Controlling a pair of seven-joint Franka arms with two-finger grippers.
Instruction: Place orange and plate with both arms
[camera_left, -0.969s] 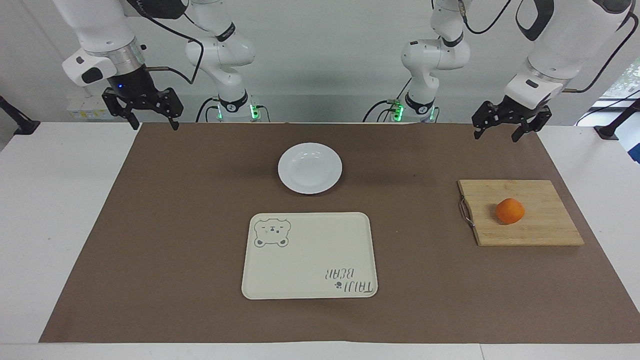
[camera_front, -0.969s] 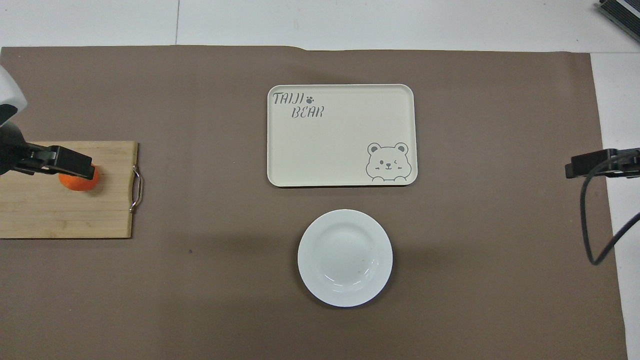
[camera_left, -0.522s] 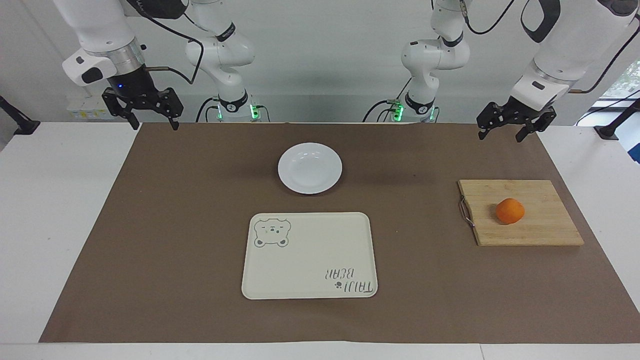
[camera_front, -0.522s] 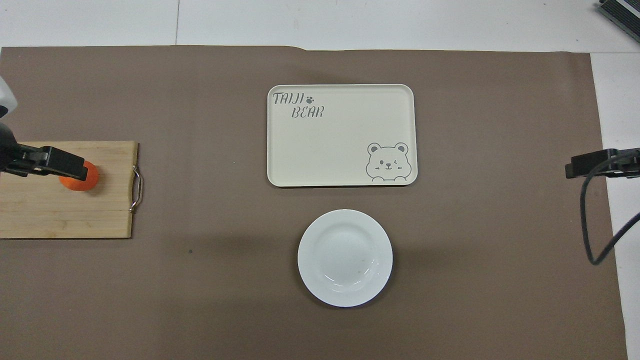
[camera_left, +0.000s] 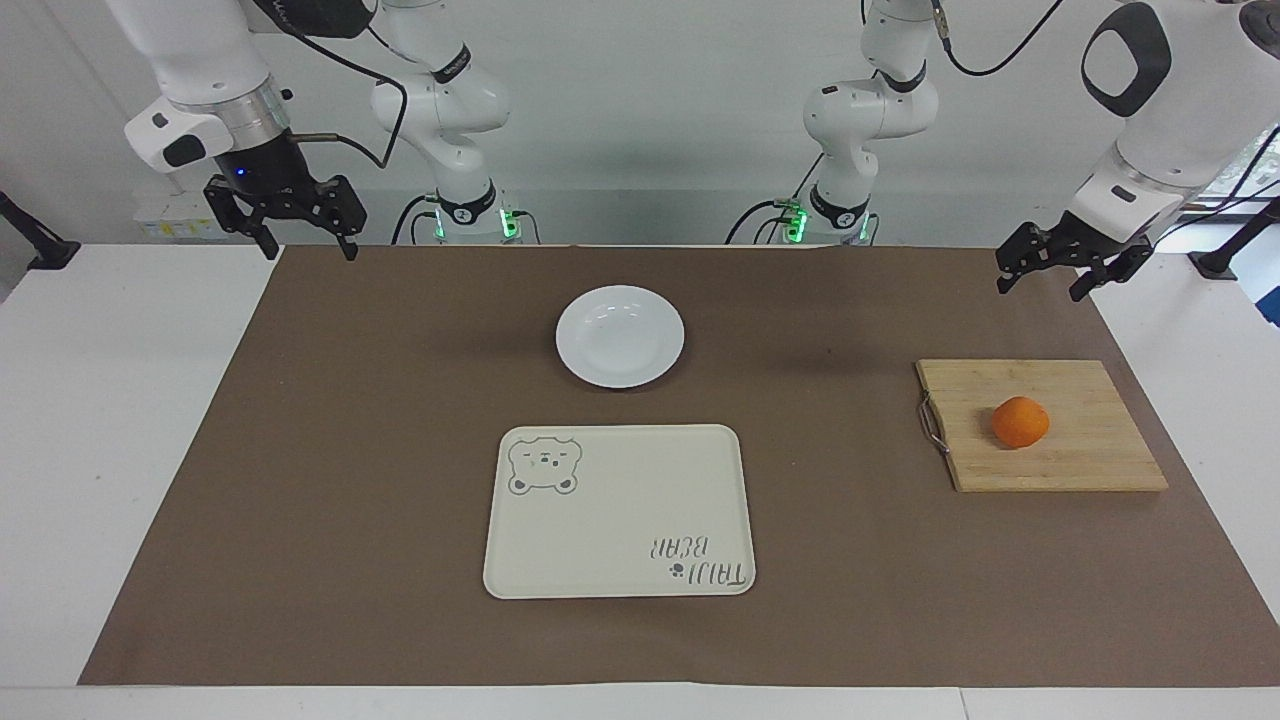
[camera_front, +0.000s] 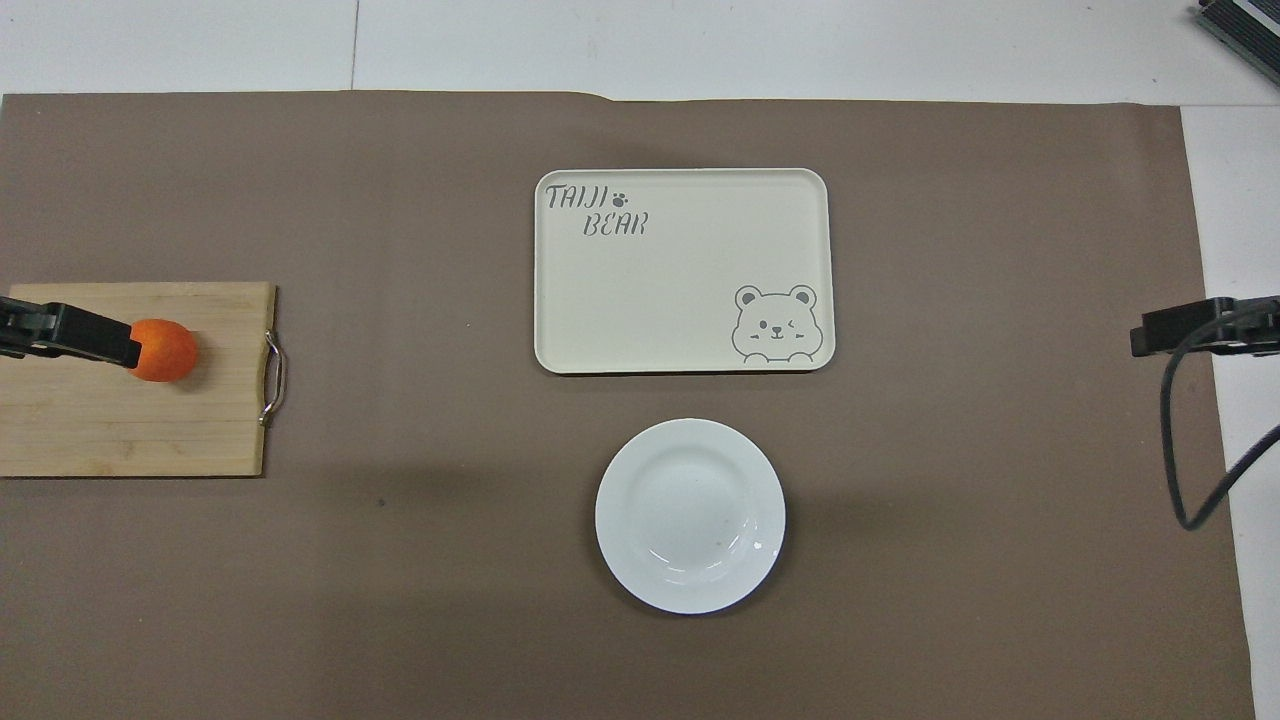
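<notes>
The left gripper (camera_left: 1047, 279) is held in the air over the brown mat (camera_left: 400, 400) at the left arm's end of the table, its fingers spread wide and holding nothing. Below those fingers and well apart from them, the orange (camera_left: 1020, 422) is seen resting on the wooden cutting board (camera_left: 1090, 460). The right gripper (camera_left: 304, 243) is held waiting over the mat's corner, fingers likewise wide and empty. The plate (camera_left: 620, 336) lies well apart from both, with the cream bear tray (camera_left: 620, 500) just beside it.

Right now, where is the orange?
The orange sits on the wooden cutting board at the left arm's end of the table, untouched.
</notes>
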